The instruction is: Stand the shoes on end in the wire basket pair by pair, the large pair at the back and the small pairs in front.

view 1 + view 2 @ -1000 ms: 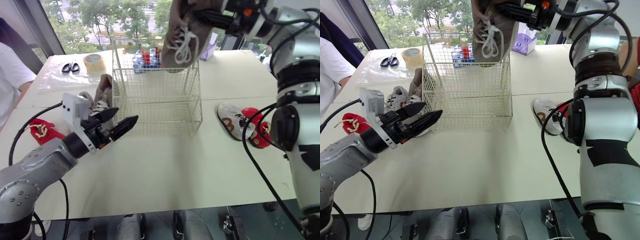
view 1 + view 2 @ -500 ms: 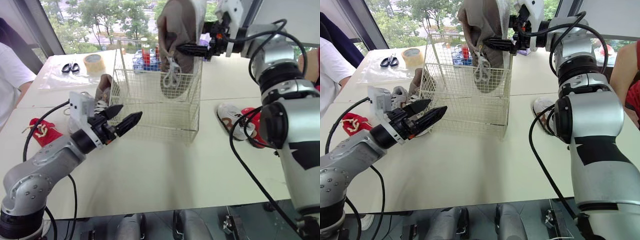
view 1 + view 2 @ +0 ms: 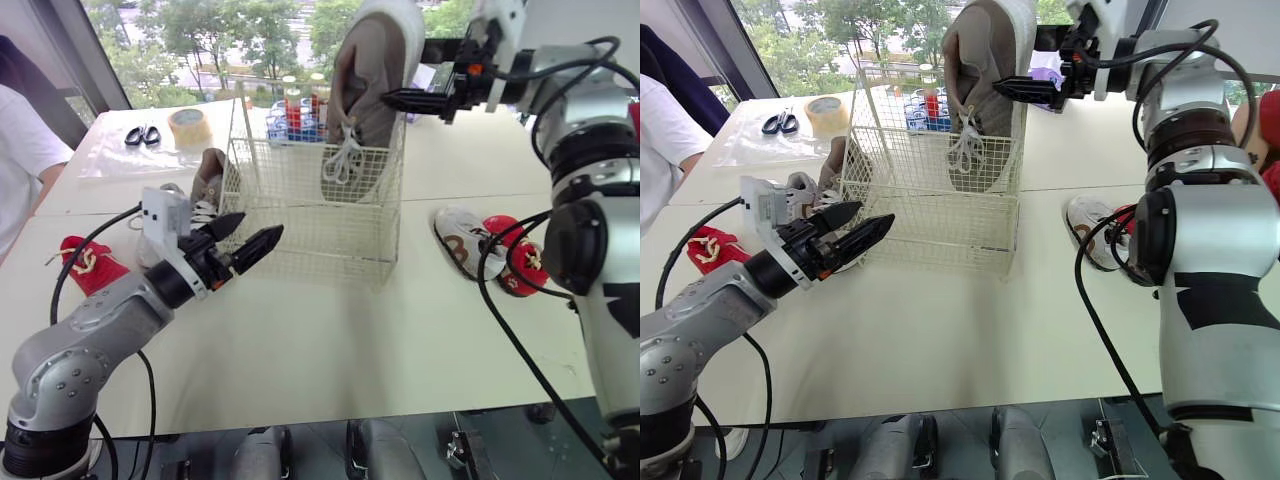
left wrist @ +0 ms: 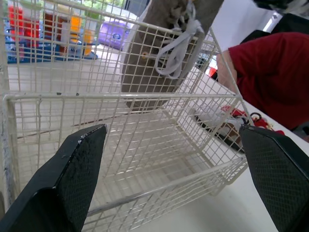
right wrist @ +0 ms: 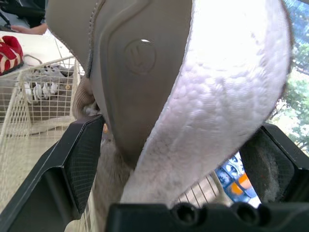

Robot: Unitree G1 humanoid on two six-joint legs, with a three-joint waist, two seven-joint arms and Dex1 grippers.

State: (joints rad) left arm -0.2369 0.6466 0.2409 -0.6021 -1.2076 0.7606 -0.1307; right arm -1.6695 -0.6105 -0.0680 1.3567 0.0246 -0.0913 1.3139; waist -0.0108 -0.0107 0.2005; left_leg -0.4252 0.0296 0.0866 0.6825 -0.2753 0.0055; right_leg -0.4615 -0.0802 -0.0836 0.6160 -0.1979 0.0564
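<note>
The right pincer (image 3: 403,72) is open around the heel of the large shoe (image 3: 362,110), which is toe-down below it, partly inside the wire basket (image 3: 300,215). The left pincer (image 3: 258,226) is wide open and empty, with the basket just beyond it. I judge the task under way: one shoe is partly in the basket, and the small shoes (image 3: 470,240) lie on the surface (image 3: 330,330). Whether the large shoe's toe touches the basket bottom, I cannot tell.

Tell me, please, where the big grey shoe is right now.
In the left eye view, the shoe is toe-down in the right side of the basket, its heel above the rim and inside the open right claw.
</note>
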